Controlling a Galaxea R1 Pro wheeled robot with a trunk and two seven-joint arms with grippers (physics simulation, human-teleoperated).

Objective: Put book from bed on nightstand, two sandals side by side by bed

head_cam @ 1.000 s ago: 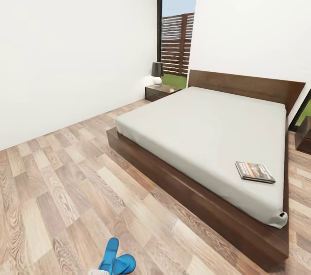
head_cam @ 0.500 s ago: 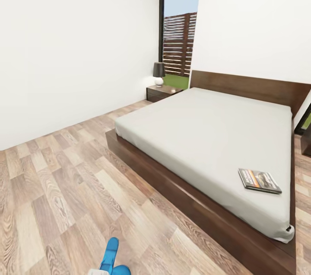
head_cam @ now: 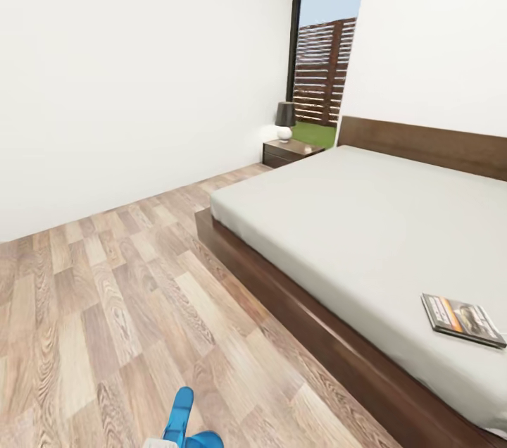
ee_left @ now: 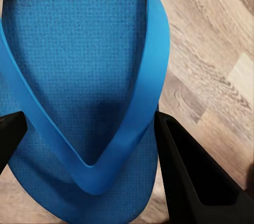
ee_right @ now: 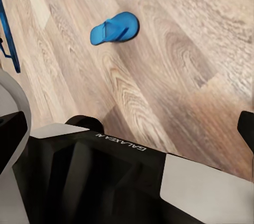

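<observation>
A bright blue sandal [ee_left: 79, 65] lies between the two black fingers [ee_left: 196, 176] of my left gripper [ee_left: 87, 145], which is shut on it. The same sandal [head_cam: 182, 416] sticks up at the bottom edge of the head view. A second sandal [ee_right: 115, 28] lies on the wooden floor in the right wrist view. My right gripper [ee_right: 127, 134] is open, with nothing between its fingers. The book [head_cam: 461, 320] rests near the foot of the bed [head_cam: 366, 222] on the pale mattress. A nightstand [head_cam: 292, 151] stands beside the headboard at the back.
A small lamp [head_cam: 284, 120] stands on the nightstand. A tall window [head_cam: 325, 46] opens behind it. A white wall [head_cam: 127, 82] runs along the left. Wooden floor [head_cam: 120, 293] stretches between the wall and the bed. My own dark base [ee_right: 90, 176] is under the right wrist.
The whole head view has shifted, so the bed, book and nightstand now sit further right in the picture. The blue sandal stays at the bottom edge in my left gripper.
</observation>
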